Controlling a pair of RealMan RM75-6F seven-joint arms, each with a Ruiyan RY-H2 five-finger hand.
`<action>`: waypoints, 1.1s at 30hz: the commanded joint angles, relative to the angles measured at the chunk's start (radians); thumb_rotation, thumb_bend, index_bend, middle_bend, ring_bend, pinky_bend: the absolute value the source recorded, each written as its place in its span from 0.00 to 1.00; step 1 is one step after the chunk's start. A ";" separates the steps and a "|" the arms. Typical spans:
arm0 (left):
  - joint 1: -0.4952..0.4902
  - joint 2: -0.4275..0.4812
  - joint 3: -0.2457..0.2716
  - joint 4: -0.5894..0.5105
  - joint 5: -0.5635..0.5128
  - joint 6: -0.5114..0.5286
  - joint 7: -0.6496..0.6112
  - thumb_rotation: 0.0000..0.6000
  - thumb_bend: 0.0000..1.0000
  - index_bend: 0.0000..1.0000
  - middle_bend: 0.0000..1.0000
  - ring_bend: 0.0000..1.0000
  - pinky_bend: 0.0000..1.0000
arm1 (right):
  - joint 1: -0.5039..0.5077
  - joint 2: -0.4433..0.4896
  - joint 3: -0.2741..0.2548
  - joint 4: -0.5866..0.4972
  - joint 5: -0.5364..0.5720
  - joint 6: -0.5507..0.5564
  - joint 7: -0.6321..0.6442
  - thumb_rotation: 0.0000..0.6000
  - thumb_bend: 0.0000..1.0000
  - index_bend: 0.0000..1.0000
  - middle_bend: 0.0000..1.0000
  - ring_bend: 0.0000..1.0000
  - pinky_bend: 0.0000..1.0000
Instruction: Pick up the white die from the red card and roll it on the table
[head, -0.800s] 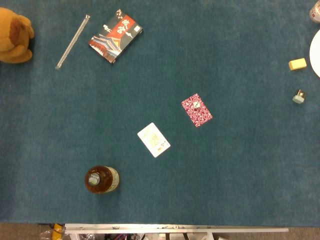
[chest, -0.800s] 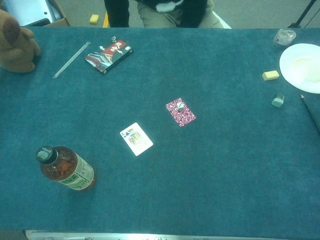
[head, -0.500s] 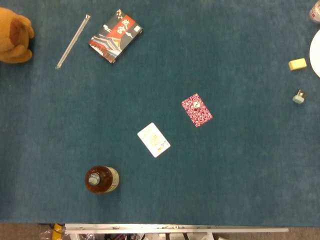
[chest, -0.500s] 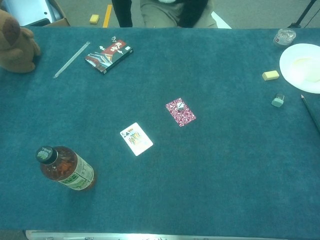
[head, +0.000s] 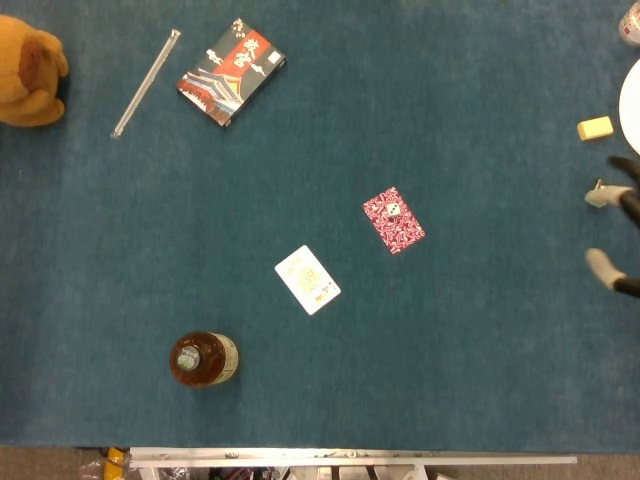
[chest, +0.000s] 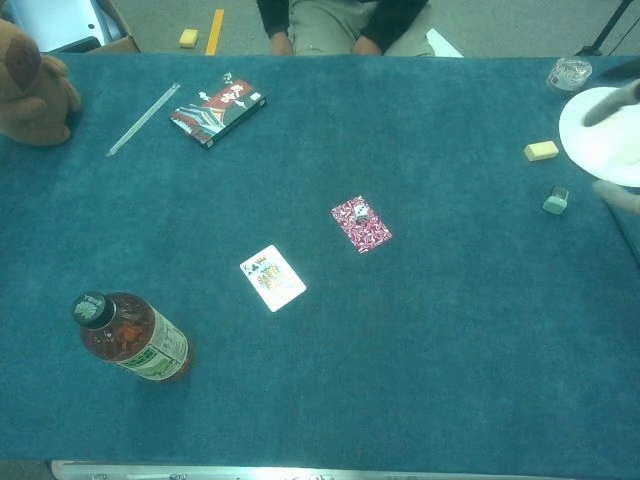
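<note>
The small white die (head: 394, 209) sits on the far end of the red patterned card (head: 400, 228) near the middle of the blue table; the chest view shows the die (chest: 359, 210) and the card (chest: 366, 229) too. My right hand (head: 630, 200) comes in at the right edge, well right of the card. Its fingers (head: 603, 267) are spread and hold nothing. In the chest view the right hand (chest: 612, 101) is a blur over the plate. My left hand shows in neither view.
A face-up white card (head: 307, 279) lies near the red one, with a tea bottle (head: 204, 358) at the front left. Far left are a card box (head: 231, 75), a clear rod (head: 146, 82) and a plush toy (head: 30, 70). A white plate (chest: 600, 140), yellow block (chest: 541, 150) and small green object (chest: 555, 201) sit at right.
My right hand has come into view at the right edge, over the plate and the small green object. The die and cards have not moved.
</note>
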 joint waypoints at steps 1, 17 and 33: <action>0.002 -0.002 0.002 0.000 0.002 0.001 0.000 1.00 0.27 0.28 0.21 0.13 0.09 | 0.072 -0.041 0.033 -0.027 0.027 -0.083 -0.038 1.00 0.21 0.36 0.18 0.00 0.00; 0.017 -0.003 0.010 0.011 0.008 0.021 -0.016 1.00 0.27 0.28 0.21 0.13 0.09 | 0.319 -0.299 0.140 0.063 0.411 -0.303 -0.271 1.00 0.22 0.44 0.18 0.00 0.00; 0.022 -0.006 0.010 0.018 0.005 0.024 -0.026 1.00 0.27 0.28 0.21 0.13 0.09 | 0.532 -0.531 0.157 0.329 0.716 -0.351 -0.474 1.00 0.25 0.44 0.18 0.00 0.00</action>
